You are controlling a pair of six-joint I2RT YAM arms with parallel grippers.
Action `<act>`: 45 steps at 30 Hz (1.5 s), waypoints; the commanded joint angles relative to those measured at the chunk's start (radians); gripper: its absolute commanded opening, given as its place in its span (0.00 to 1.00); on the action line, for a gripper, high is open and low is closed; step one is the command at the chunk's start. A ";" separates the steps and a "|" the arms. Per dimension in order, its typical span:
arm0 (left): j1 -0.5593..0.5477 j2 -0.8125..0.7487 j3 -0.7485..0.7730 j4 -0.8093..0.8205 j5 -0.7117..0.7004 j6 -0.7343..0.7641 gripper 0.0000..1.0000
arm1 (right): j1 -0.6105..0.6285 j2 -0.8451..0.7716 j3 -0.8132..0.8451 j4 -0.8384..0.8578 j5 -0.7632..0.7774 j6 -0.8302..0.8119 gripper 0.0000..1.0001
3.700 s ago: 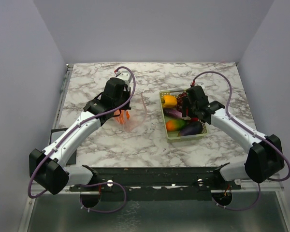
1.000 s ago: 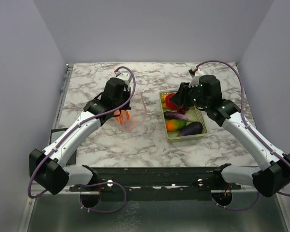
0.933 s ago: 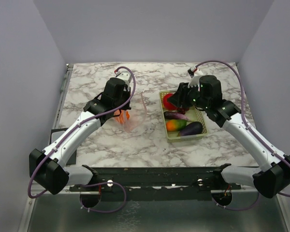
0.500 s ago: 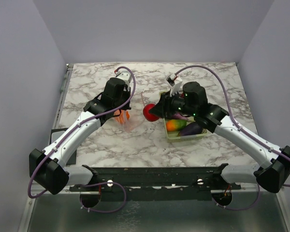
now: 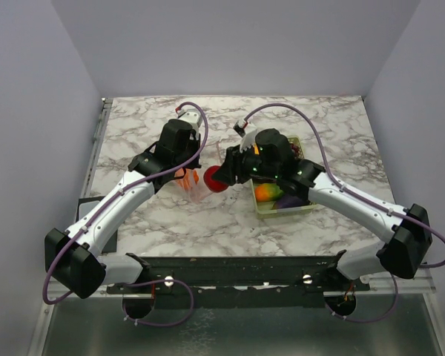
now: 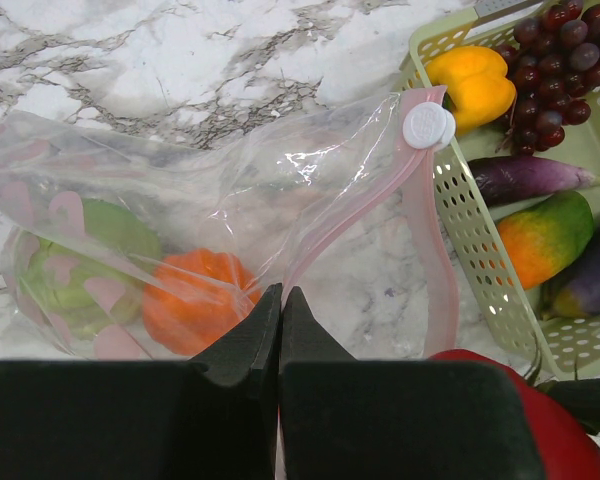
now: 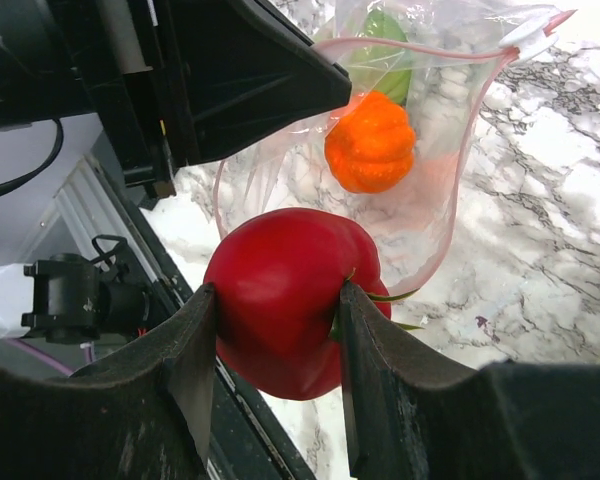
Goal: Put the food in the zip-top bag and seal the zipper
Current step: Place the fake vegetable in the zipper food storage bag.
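My left gripper [image 6: 280, 300] is shut on the pinkish zipper [image 6: 350, 205] of the clear zip-top bag [image 6: 180, 200] and holds its mouth open; it also shows from above [image 5: 187, 175]. Inside the bag lie an orange toy [image 6: 195, 310] and a green one [image 6: 70, 270]. My right gripper [image 7: 275, 330] is shut on a red tomato [image 7: 285, 300] and holds it at the bag's open mouth [image 7: 380, 150], seen from above [image 5: 215, 179]. The bag's white slider [image 6: 428, 125] sits at the zipper's far end.
The yellow-green basket [image 5: 261, 208] stands right of the bag. It holds a yellow pepper [image 6: 470, 85], dark red grapes [image 6: 550, 45], an eggplant [image 6: 525, 178], an orange-green fruit [image 6: 545, 235] and a purple piece [image 6: 590, 285]. The left arm [image 5: 126, 200] lies close beside the right gripper.
My right gripper lifted the red tomato out of the basket and carried it left to the bag's mouth. The left gripper and the bag have not moved.
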 commanded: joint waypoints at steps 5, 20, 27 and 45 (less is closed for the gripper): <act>0.000 -0.018 -0.012 0.012 0.018 -0.008 0.00 | 0.013 0.061 0.027 0.091 0.092 0.031 0.17; 0.000 -0.018 -0.010 0.012 0.030 -0.008 0.00 | 0.020 0.114 -0.014 0.192 0.194 0.090 0.18; 0.000 -0.015 -0.010 0.012 0.034 -0.009 0.00 | 0.021 0.157 -0.009 0.251 0.255 0.103 0.18; 0.000 -0.011 -0.010 0.012 0.036 -0.010 0.00 | 0.021 0.285 0.074 0.266 0.354 0.201 0.44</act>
